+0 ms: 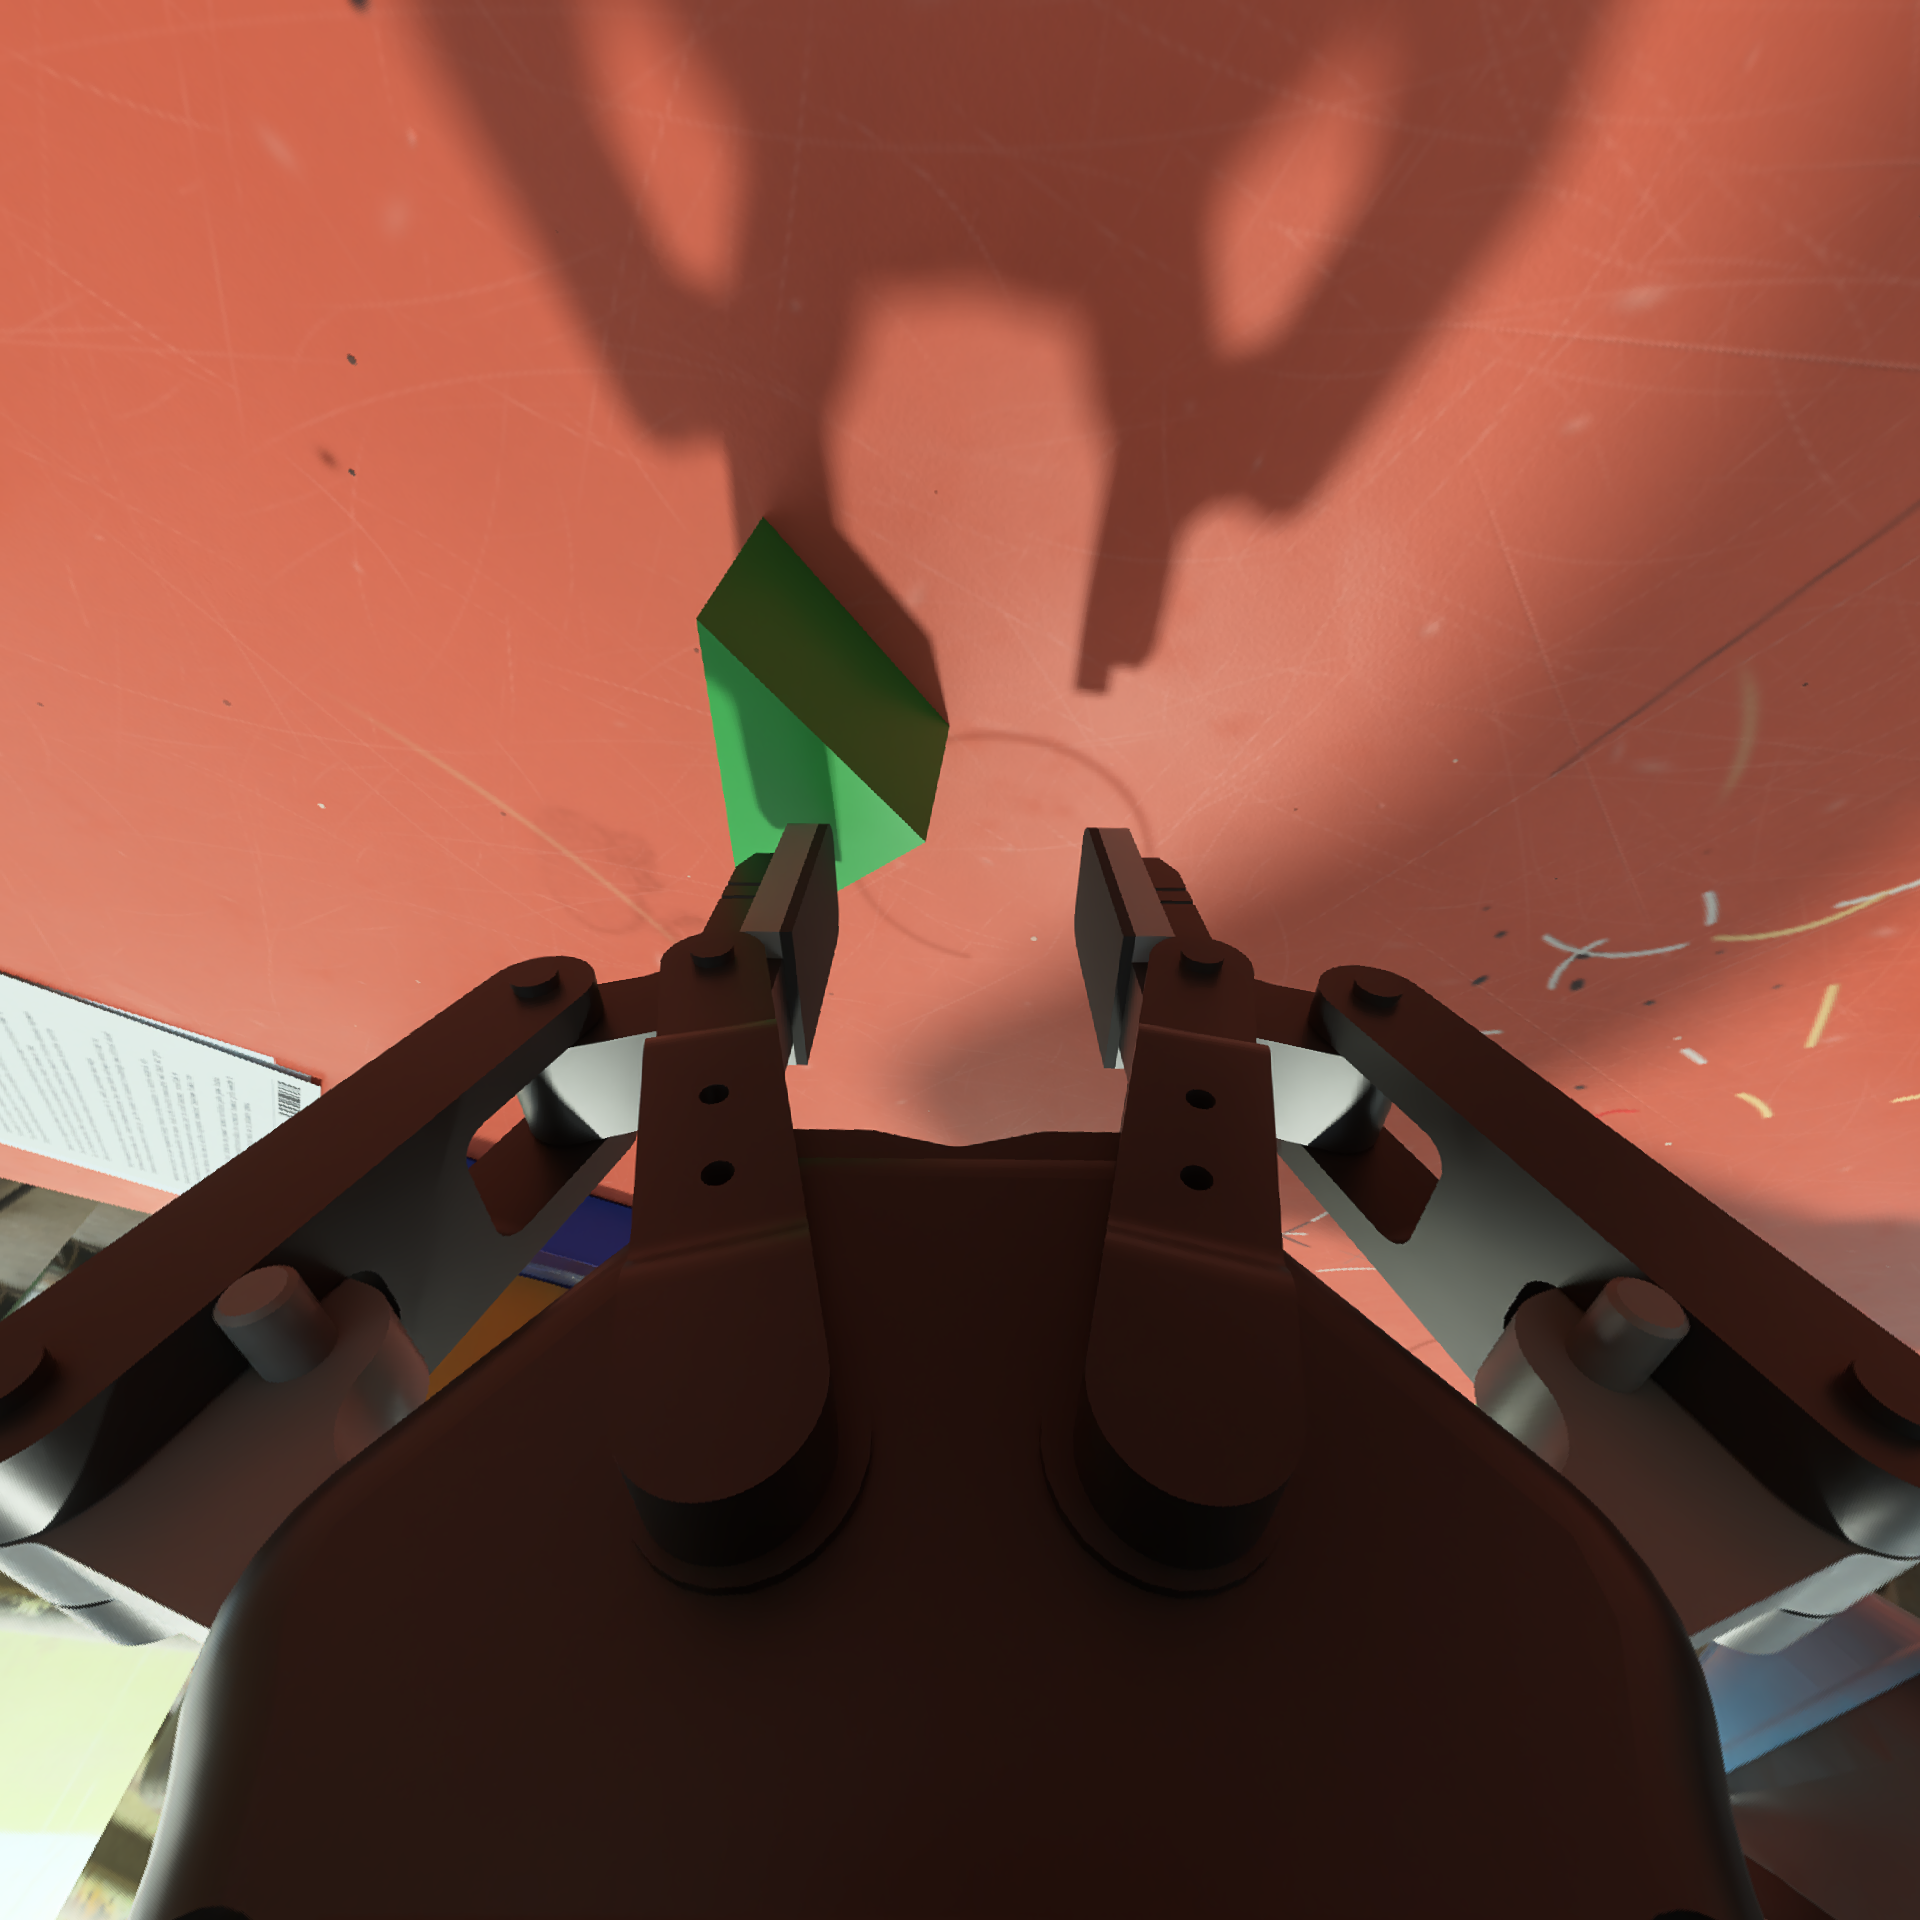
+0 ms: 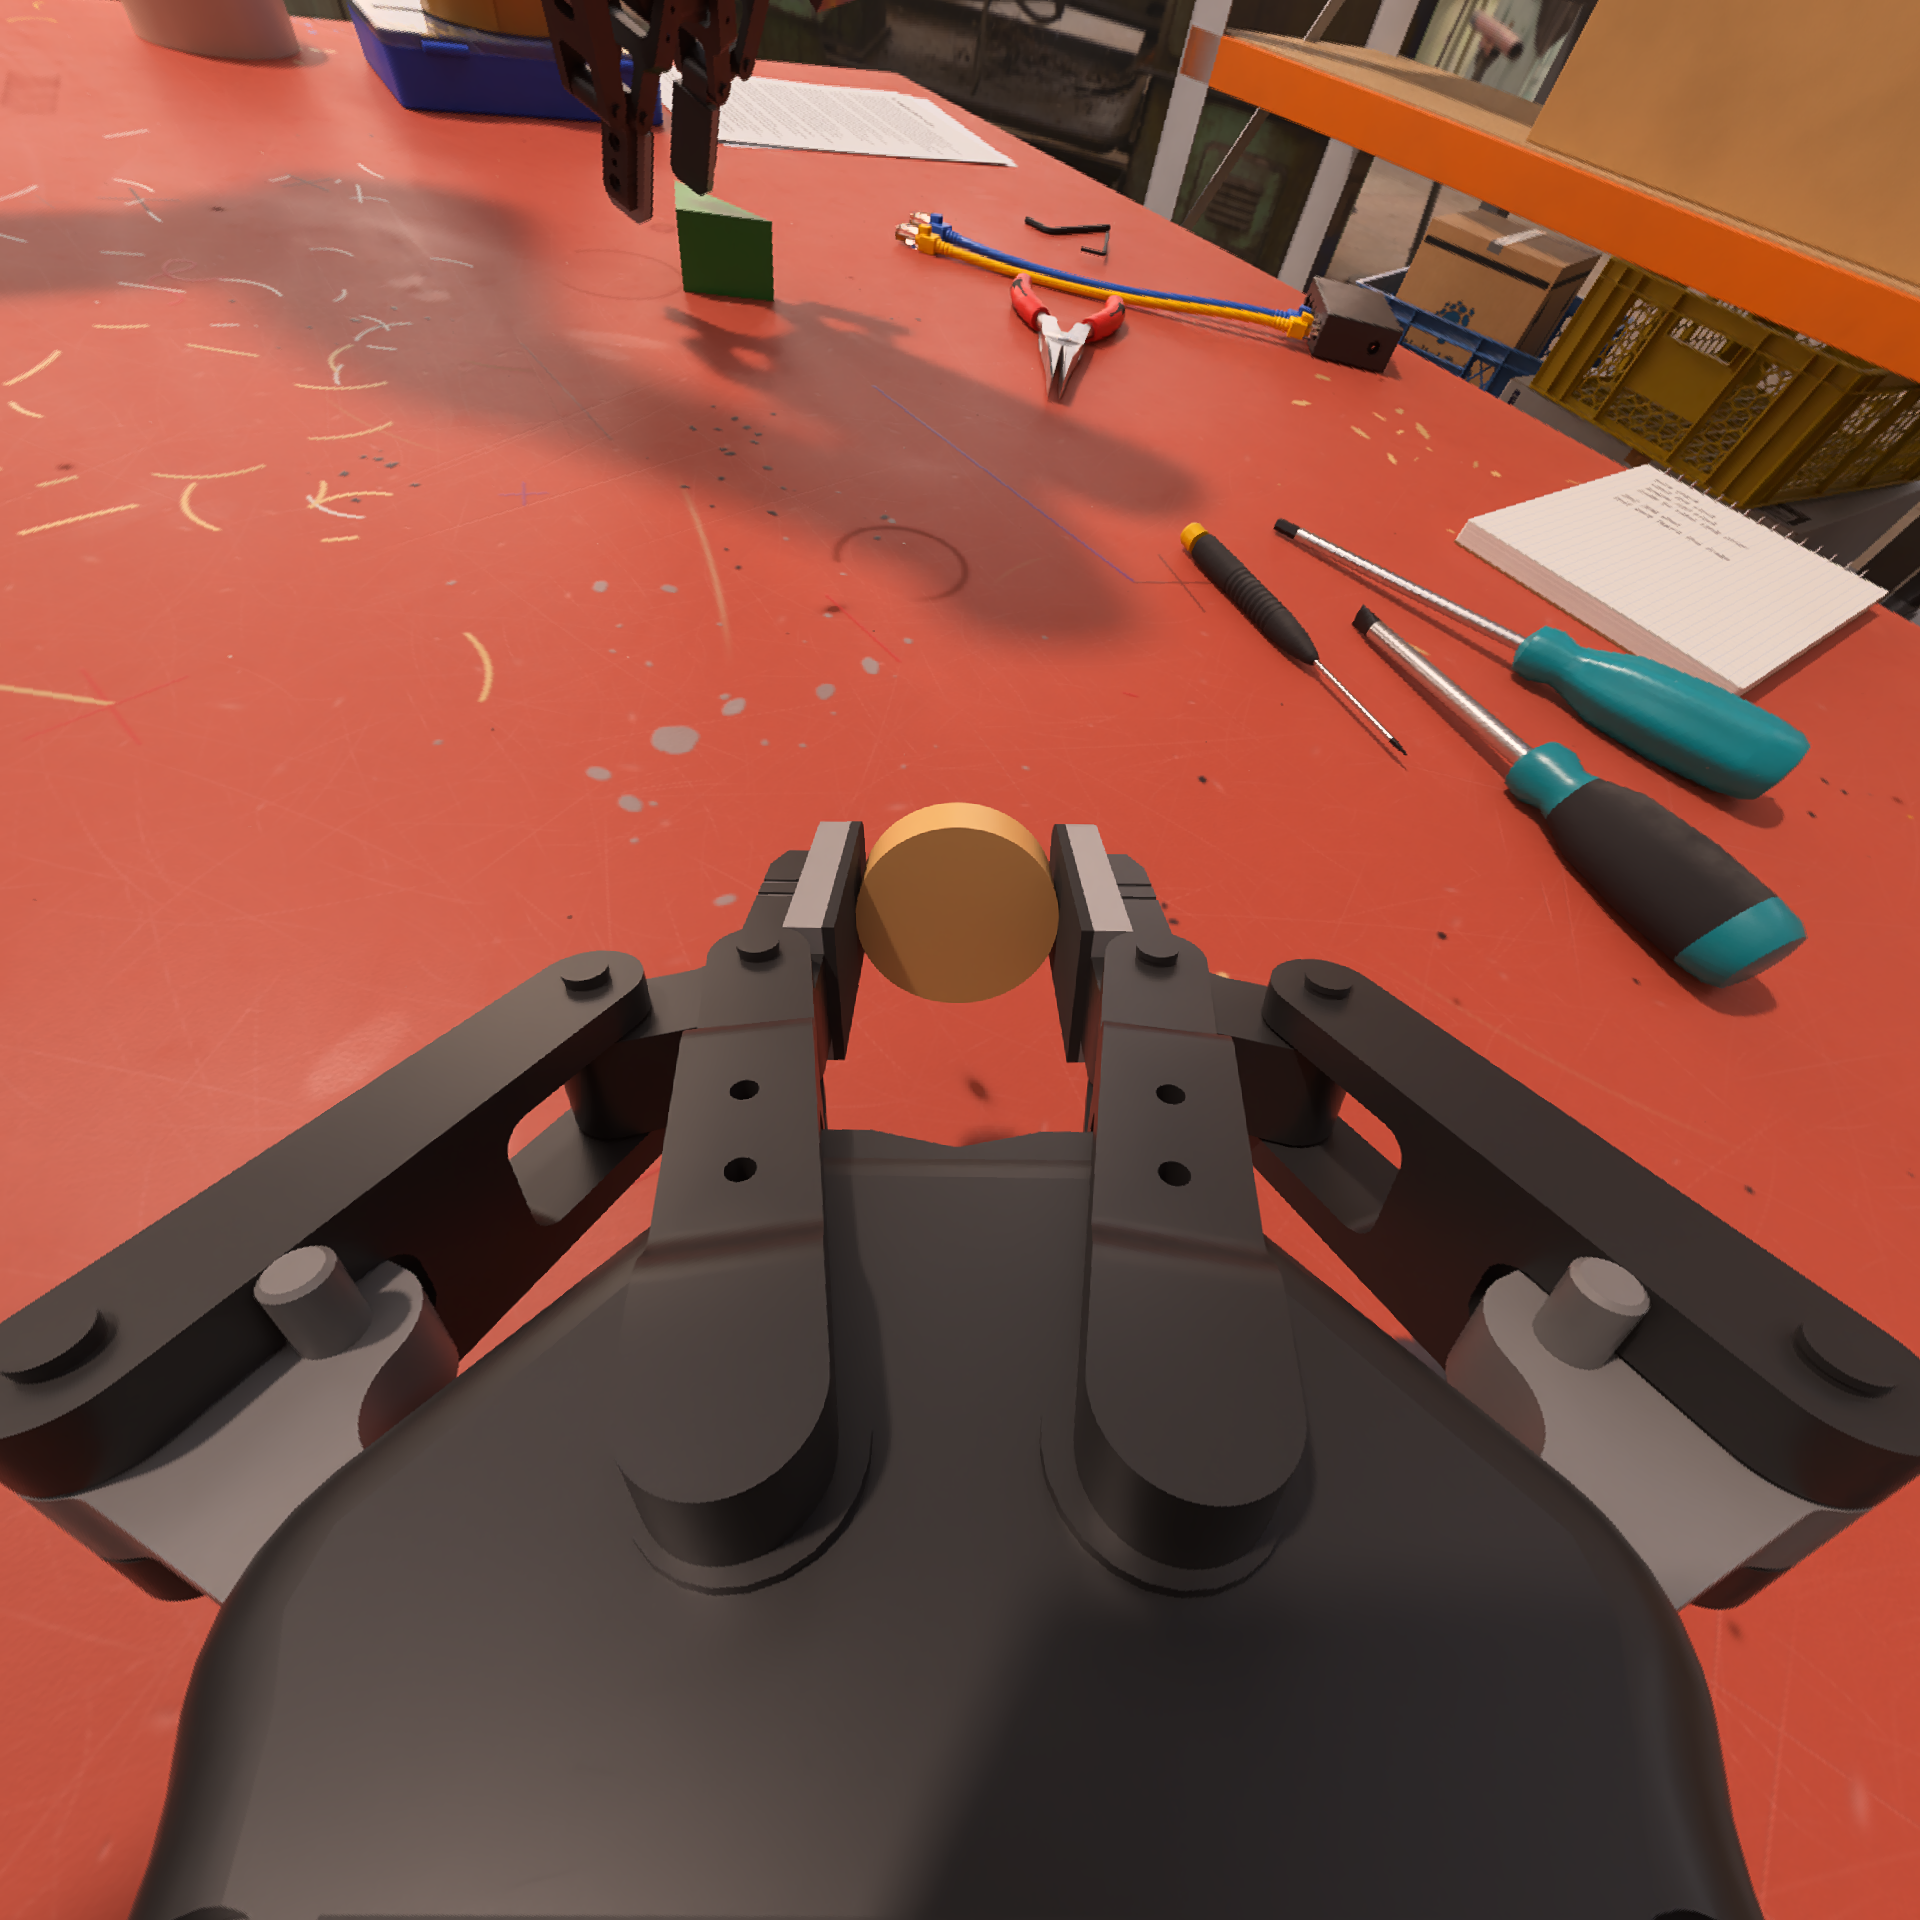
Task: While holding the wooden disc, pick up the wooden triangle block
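Observation:
A green triangle block (image 1: 821,707) stands on the red table (image 1: 312,520). My left gripper (image 1: 956,862) is open and hangs above the table. The block lies just beyond its left fingertip (image 1: 800,883), off to the left of the gap between the fingers. In the right wrist view the same block (image 2: 724,249) stands far ahead with the left gripper (image 2: 665,177) just above and left of it. My right gripper (image 2: 956,883) is shut on a tan wooden disc (image 2: 956,902) and holds it above the table.
To the right lie two teal screwdrivers (image 2: 1652,707), a small black screwdriver (image 2: 1278,623), a notepad (image 2: 1673,571), red pliers (image 2: 1065,332) and yellow-blue cables (image 2: 1112,281). A blue box (image 2: 468,73) and paper sheets (image 2: 852,120) lie behind the block. An orange shelf (image 2: 1558,177) runs along the right.

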`<state>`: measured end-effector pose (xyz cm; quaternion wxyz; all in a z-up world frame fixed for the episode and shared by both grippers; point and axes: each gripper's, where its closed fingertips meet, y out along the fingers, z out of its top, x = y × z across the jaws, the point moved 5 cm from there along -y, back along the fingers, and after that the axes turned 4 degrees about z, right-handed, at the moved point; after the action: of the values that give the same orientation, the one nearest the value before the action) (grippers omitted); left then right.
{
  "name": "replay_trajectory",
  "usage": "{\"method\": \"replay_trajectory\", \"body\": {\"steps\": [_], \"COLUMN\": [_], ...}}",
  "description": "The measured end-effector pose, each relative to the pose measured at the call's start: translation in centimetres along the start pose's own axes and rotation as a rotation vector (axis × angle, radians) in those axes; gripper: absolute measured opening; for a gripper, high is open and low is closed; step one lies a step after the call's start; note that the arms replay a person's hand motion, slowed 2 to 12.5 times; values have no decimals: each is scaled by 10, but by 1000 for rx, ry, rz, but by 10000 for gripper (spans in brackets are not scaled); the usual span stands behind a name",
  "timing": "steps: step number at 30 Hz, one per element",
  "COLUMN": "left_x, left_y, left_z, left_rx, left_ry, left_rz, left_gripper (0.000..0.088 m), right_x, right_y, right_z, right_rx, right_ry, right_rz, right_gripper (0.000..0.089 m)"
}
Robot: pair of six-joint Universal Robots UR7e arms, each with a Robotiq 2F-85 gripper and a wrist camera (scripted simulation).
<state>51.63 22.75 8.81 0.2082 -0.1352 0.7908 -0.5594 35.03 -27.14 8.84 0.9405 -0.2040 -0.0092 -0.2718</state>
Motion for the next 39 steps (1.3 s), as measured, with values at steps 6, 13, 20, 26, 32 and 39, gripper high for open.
{"method": "replay_trajectory", "body": {"steps": [6, 13, 20, 26, 32, 39], "left_x": [-2, -7, -14, -17, -17, -14], "left_y": [0, 0, -1, -1, -1, -1], "left_z": [1, 1, 3, 4, 4, 2], "left_rx": [-1, -5, 20, 52, 72, 88], "left_ry": [2, -4, -8, -5, -13, -24], "left_rz": [7, 40, 114, 146, 148, 120], "left_gripper": [440, 452, 444, 421, 416, 426], "right_x": [0, 0, 0, 0, -1, -1], "right_y": [0, 0, 0, -1, -2, -2], "right_z": [-1, -1, -1, 1, 2, 2], "right_rx": [-2, -4, -3, 1, 7, 10], "right_ry": [6, 7, 2, -2, -2, 0], "right_rz": [6, 8, 4, 1, 1, 1], "right_gripper": [317, 317, 317, 317, 317, 317]}}
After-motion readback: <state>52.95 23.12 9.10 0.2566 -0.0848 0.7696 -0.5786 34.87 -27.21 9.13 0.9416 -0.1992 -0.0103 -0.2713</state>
